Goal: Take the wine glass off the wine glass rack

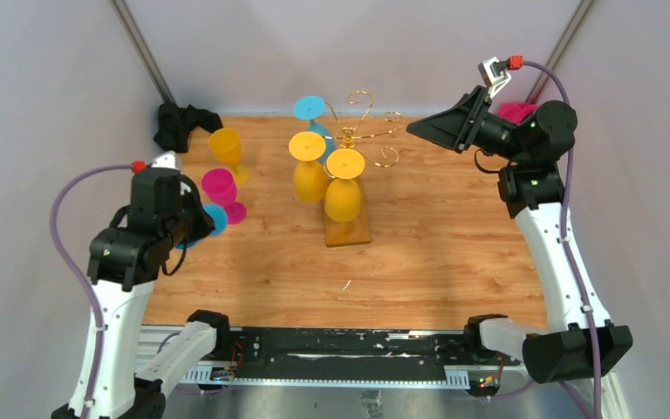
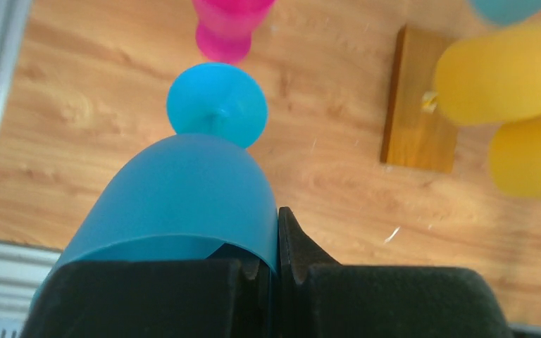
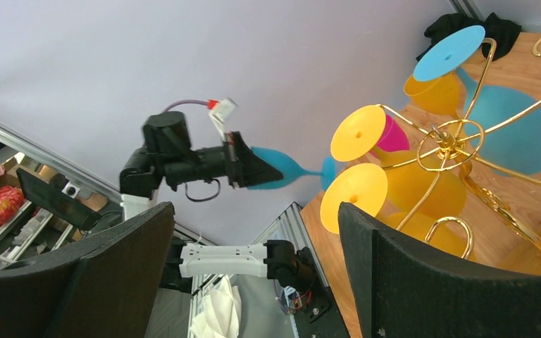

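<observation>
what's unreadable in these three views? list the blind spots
- Top view: the held blue glass in the left gripper is mostly hidden under the left arm.
- Top view: a pink object sits behind the right arm, too covered to identify.
- Right wrist: the wine glass rack base is behind a finger of the right gripper and cut off by the frame edge.
- Left wrist: the held glass's rim is partly hidden by the fingers.

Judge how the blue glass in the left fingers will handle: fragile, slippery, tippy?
The blue glass looks like frosted plastic, so probably light, not brittle. The left fingers pinch its thin rim wall, which may flex or slip. Tall bowl, small foot: likely tippy.
</observation>
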{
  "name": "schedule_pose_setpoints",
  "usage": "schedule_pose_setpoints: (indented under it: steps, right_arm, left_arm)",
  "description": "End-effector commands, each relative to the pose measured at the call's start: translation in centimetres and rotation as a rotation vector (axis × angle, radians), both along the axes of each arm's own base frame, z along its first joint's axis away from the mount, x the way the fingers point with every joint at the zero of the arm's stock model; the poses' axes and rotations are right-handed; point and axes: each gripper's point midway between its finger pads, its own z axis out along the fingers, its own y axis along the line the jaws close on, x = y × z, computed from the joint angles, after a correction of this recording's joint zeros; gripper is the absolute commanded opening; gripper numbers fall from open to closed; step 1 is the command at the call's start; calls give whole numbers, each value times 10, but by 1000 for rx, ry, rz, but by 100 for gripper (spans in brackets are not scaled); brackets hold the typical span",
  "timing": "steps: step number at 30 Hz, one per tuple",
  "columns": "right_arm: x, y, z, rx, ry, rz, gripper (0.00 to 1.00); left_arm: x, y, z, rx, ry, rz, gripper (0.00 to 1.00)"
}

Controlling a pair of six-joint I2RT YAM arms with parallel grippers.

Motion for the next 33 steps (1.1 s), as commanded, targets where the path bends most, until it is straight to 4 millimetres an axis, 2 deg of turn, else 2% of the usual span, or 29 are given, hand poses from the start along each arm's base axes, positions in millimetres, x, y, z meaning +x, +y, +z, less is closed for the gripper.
schedule_pose_setpoints:
  steps: [1, 3, 8, 13, 19, 31, 33]
  right_arm:
    - [-15, -4, -3, -23, -33, 11, 91]
    - [-16, -4, -7, -24, -21, 13, 91]
    - [-14, -4, -19, -28, 12, 13, 91]
    - [-11, -3, -28, -27, 31, 17, 91]
    - [-8, -3, -37, -32, 56, 18, 90]
    - [-2, -3, -44, -35, 81, 14, 90]
    - [-3, -3, -45, -37, 83, 13, 90]
  left_arm:
    - [-17, -11, -63, -39, 190, -28, 0]
    - [-21, -7, -82, -19, 238, -17, 0]
    - [-23, 0, -111, 41, 334, -4, 0]
    - [-14, 3, -132, 76, 376, -1, 0]
    - [3, -17, -171, 12, 432, -57, 0]
    - [6, -13, -197, 47, 489, -53, 0]
    - [6, -12, -197, 50, 490, -47, 5]
